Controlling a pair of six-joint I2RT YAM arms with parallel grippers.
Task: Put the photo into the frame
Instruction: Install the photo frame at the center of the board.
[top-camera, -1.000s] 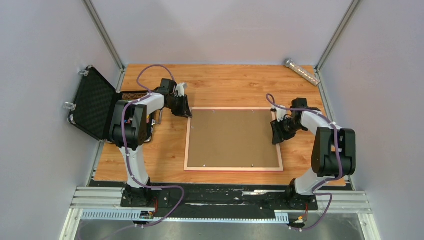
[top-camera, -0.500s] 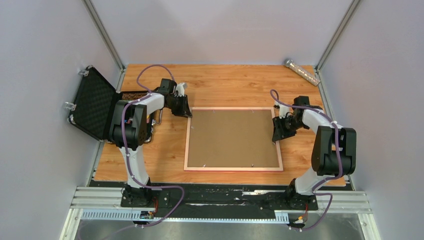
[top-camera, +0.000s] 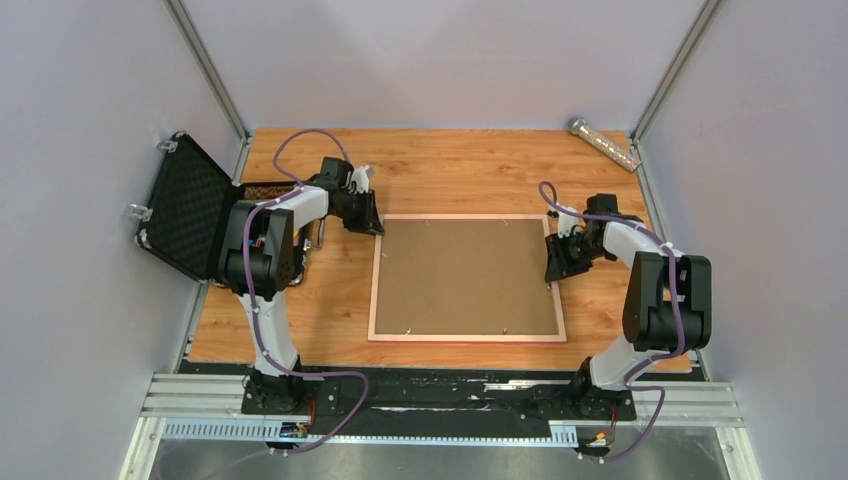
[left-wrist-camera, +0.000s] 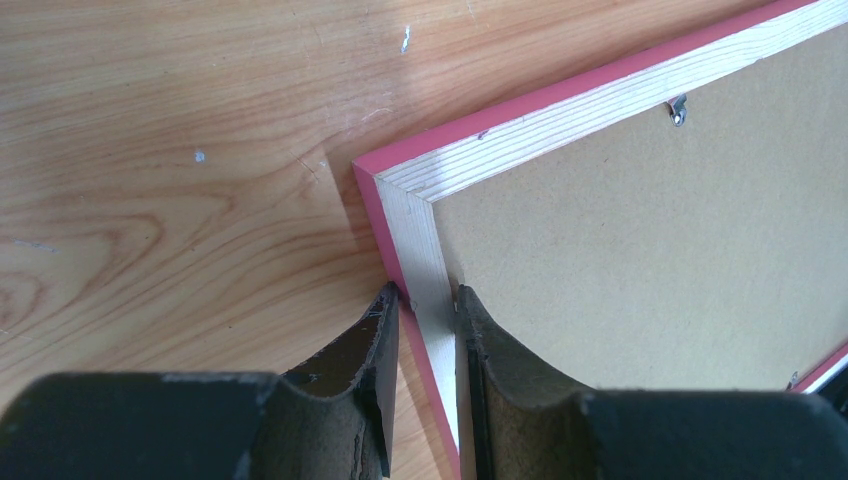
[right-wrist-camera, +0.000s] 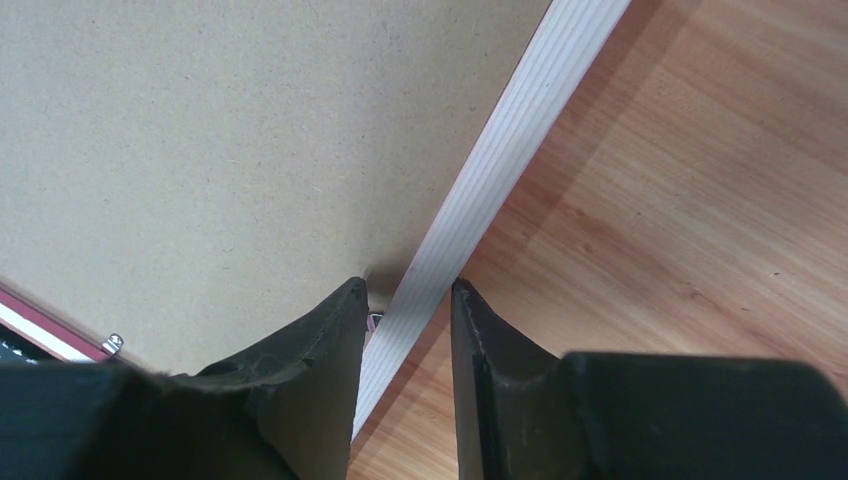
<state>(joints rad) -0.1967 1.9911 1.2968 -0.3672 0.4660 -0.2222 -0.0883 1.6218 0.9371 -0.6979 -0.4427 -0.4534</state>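
Top external view: the frame lies face-down, flat, mid-table, with the brown backing board seated in its back. You can't see the photo in any view; whether it sits under the board can't be told. The left gripper is narrowly set and clamped across the left rail just by the far-left corner, one finger on the pink outer edge and one on the inner side against the board. The right gripper straddles the right rail near its middle, jaws narrow; a sliver of gap shows, so whether it bites can't be told. Expect the frame to be light and stiff, but the thin rails could twist, and any glass is fragile. Hold rails only, both sides, near corners, and lift level or the board may drop out. The small turn clip looks fiddly. The wooden table is smooth, so the frame can slide. Grey walls are close. An open black case sits just left of the left arm, and a shiny tube lies in the far-right corner.
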